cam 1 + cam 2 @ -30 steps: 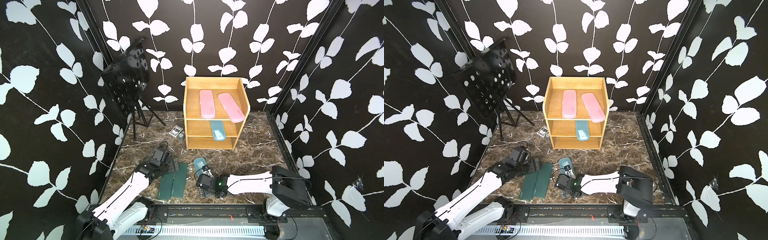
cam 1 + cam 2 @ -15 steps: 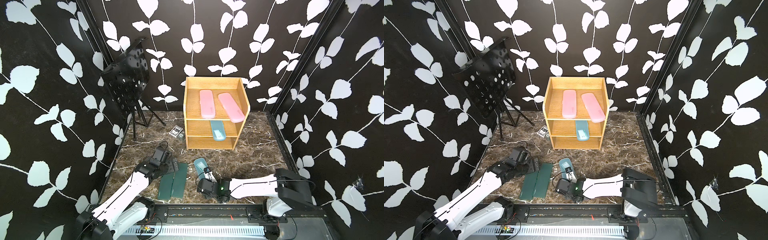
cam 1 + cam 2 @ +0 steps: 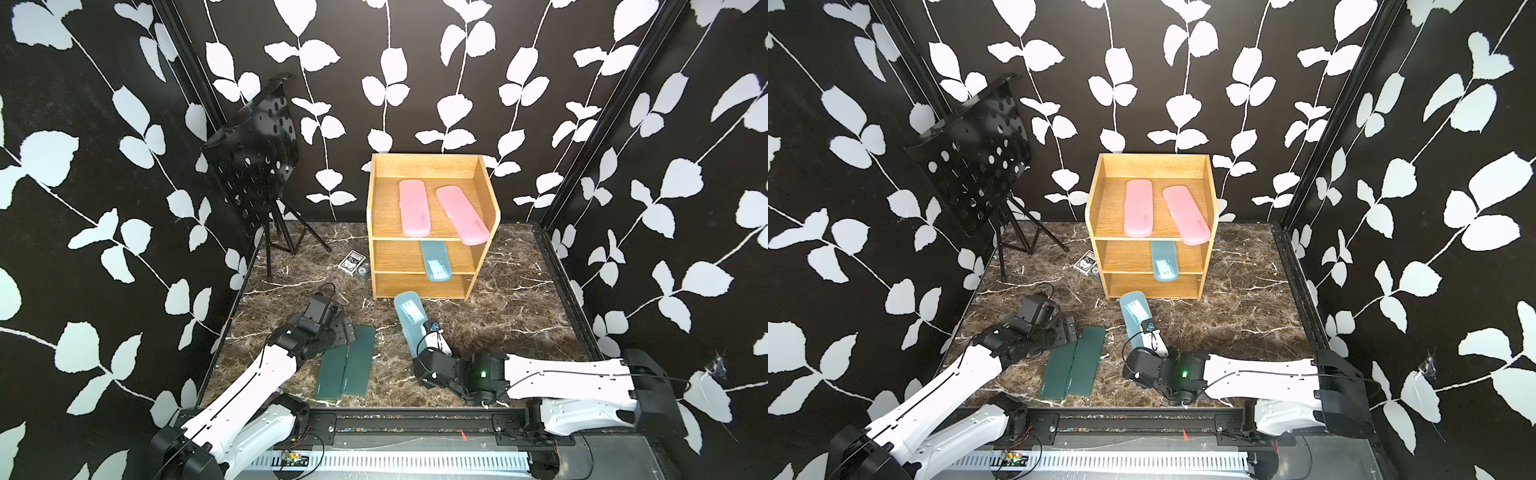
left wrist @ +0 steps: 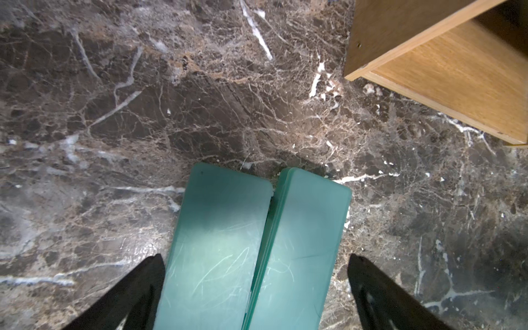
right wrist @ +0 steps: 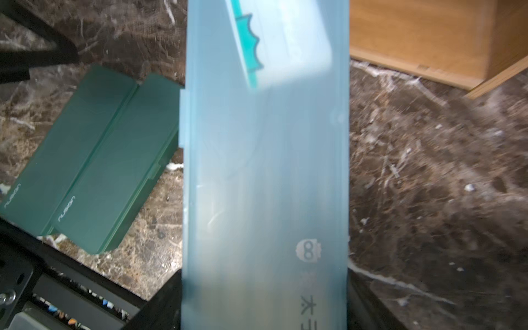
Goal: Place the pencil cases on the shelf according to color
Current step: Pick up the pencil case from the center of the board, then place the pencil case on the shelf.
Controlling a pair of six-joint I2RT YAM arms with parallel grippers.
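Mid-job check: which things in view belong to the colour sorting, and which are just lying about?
For the job:
shelf; left pink case and right pink case on top; shelved blue case in the middle; front blue case; left green case; right green case.

Lying about:
music stand; card box.

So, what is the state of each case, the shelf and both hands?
shelf, upright.
pink cases, flat on top tier.
shelved blue case, middle tier, overhanging front edge.
near blue case, gripped at near end.
green cases, side by side on tabletop.
right hand, shut on near blue case.
left hand, open over green cases.
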